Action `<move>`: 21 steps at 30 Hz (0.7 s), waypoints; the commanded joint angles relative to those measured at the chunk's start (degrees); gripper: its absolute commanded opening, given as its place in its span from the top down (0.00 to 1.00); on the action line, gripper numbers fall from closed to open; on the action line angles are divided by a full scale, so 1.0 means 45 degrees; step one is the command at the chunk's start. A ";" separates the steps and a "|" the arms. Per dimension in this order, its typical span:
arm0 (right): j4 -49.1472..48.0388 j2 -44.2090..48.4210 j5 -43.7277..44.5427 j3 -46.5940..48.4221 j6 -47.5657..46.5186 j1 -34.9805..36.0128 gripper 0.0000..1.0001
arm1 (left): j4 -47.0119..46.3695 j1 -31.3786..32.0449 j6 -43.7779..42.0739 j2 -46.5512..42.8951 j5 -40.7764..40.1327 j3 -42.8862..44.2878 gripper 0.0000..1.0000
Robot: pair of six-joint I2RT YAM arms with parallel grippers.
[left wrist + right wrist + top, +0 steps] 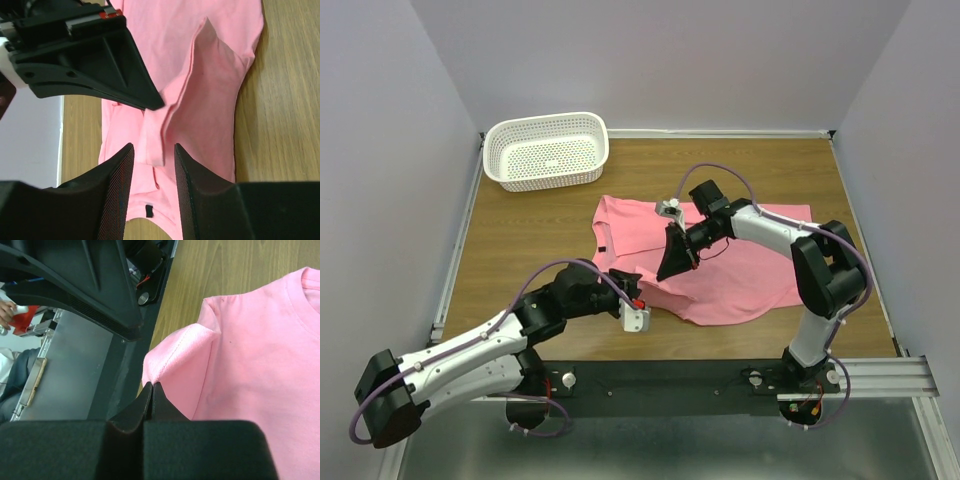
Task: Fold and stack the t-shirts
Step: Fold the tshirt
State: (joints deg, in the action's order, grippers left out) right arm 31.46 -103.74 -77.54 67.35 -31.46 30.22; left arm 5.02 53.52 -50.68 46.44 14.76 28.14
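Snugly, t-shirt [250,365] edge within right gripper [151,386].

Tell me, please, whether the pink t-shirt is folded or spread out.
Partly folded: the t-shirt's far side is folded in over the body, with one sleeve raised, pinched in the shut right gripper.

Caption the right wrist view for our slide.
Right gripper shut on a sleeve of the pink t-shirt above the wooden table.

Robotics lab cell, white walls [670,60], wooden table [520,230], aluminium rail [885,372], 2 bolted arms [470,362] [780,228]
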 commanded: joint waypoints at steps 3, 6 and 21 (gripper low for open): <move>0.0352 -0.0422 -0.0797 0.0345 0.0097 -0.0172 0.99 | -0.0664 0.0275 -0.0554 0.0306 -0.0877 -0.0550 0.53; 0.0410 -0.0422 -0.0875 0.0345 0.0097 -0.0172 0.99 | -0.1559 0.0451 -0.0730 0.0559 -0.1969 -0.0784 0.53; 0.0489 -0.0540 -0.1129 0.0345 0.0117 -0.0172 0.99 | -0.3282 0.0881 -0.0692 0.1713 -0.3925 -0.0999 0.55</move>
State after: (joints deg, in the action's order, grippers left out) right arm 32.71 -105.19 -80.01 67.42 -31.24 29.87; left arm -7.01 56.77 -53.63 54.02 -0.38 24.49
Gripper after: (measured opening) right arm 0.009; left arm 0.456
